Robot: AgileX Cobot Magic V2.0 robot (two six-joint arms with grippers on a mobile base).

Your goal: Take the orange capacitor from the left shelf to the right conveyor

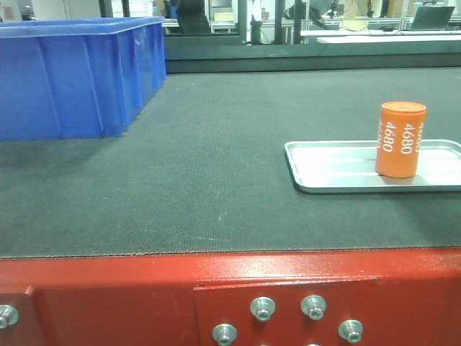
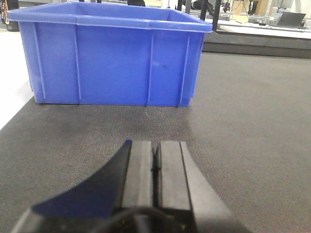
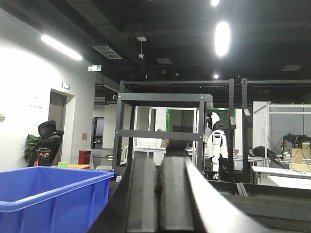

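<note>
Orange capacitor (image 1: pixel 400 140) stands upright in the silver tray (image 1: pixel 324 176) at 3 o'clock on the conveyor belt (image 1: pixel 209 173), so placement looks done. Left gripper (image 2: pixel 155 167) and right gripper (image 3: pixel 158 194) both have fingers pressed together, holding nothing. Blue bin (image 1: pixel 75 76) at 10 o'clock; contents not visible.

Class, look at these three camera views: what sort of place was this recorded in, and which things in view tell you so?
Probably an industrial robotics lab or factory test floor. A wide dark conveyor belt on a red bolted frame carries a blue plastic bin. Behind it stand metal racks, workbenches and a white humanoid robot under ceiling strip lights.
</note>
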